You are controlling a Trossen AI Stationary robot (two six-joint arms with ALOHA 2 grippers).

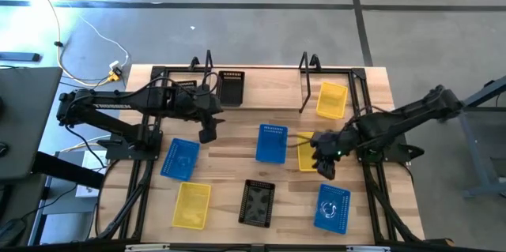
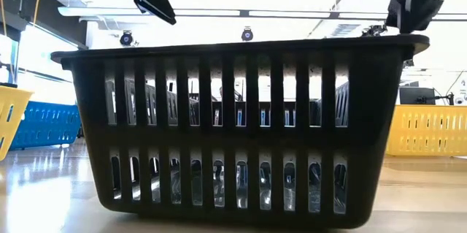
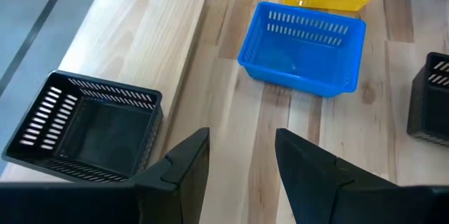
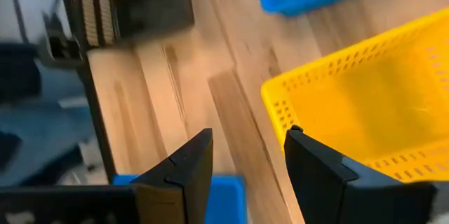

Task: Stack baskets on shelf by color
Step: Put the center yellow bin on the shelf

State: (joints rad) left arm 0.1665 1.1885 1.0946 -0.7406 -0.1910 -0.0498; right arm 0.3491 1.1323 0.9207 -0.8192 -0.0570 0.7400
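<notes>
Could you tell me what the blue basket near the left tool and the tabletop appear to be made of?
The blue basket looks like moulded plastic with a smooth, slightly glossy finish: thin walls, even slots and uniform colour suggest it. The tabletop appears to be light wood, probably sealed: plank seams and grain show, with a soft sheen.

yellow basket (image 4: 365, 119) under right hand (image 4: 242, 171)

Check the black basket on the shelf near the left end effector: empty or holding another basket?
Empty. The left wrist view shows the black basket upright on the shelf with a bare floor inside and nothing nested in it.
</notes>
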